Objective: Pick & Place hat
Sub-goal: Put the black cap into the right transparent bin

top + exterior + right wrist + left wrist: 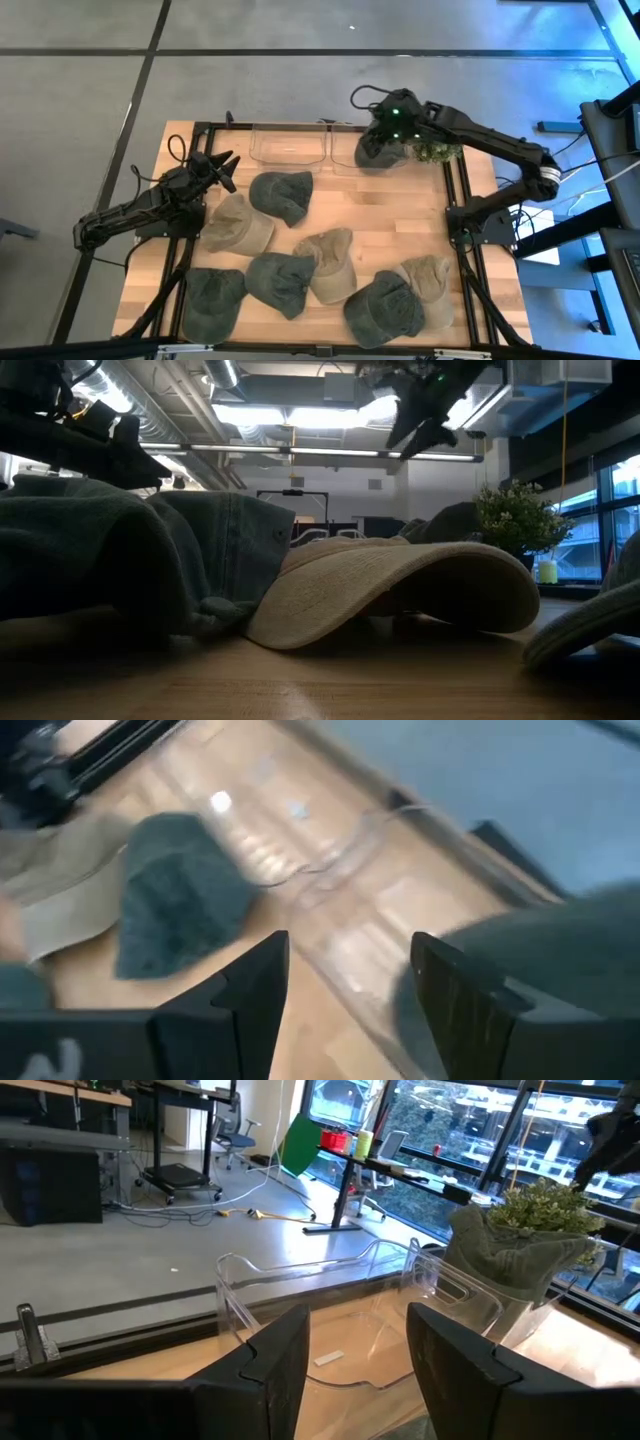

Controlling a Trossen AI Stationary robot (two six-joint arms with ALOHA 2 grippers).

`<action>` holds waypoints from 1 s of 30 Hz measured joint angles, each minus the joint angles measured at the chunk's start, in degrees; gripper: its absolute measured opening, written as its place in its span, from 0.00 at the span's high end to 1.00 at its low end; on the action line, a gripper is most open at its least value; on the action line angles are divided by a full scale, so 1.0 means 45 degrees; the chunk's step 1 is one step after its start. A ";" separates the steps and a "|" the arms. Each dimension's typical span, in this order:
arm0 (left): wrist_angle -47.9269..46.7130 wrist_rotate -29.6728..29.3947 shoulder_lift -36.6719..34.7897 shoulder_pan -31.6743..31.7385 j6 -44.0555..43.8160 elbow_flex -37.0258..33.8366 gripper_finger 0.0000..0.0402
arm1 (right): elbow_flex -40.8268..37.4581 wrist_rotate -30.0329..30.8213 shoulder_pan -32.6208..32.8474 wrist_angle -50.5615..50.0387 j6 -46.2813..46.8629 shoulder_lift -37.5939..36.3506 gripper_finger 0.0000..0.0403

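Note:
A dark green hat [380, 148] lies in the right one of two clear bins [343, 152] at the table's far edge; it also shows in the left wrist view [500, 1255] and the right wrist view [560, 955]. My right gripper [388, 122] hangs open above it, tipped downward, with nothing between its fingers [350, 985]. My left gripper [226, 166] waits open and level at the table's left side, pointing toward the bins [355, 1350]. Several more dark green and tan hats lie loose on the table, among them a dark one [282, 194].
The left clear bin [290, 145] stands beside the right one. A small potted plant [436, 152] stands just right of the bins. A tan hat [400, 590] and a dark hat [120, 560] fill the low view. Black frame rails [460, 200] border the table.

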 joint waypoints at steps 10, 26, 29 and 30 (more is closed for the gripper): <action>0.0000 0.0026 0.0000 -0.0003 -0.0049 0.0000 0.59 | 0.0157 -0.0556 -0.0022 0.0013 -0.1537 0.3217 0.48; -0.0004 0.0033 -0.0004 0.0001 -0.0350 0.0000 0.59 | 0.5042 0.3401 -0.0229 -0.4136 -0.7213 0.7764 0.48; -0.0005 0.0029 -0.0005 0.0002 -0.0350 0.0000 0.59 | 0.5056 0.3685 -0.0175 -0.4233 -0.7736 0.8248 0.48; 0.0000 0.0029 -0.0001 -0.0002 -0.0350 0.0000 0.59 | 0.5056 0.3855 -0.0161 -0.4376 -0.7858 0.8420 0.48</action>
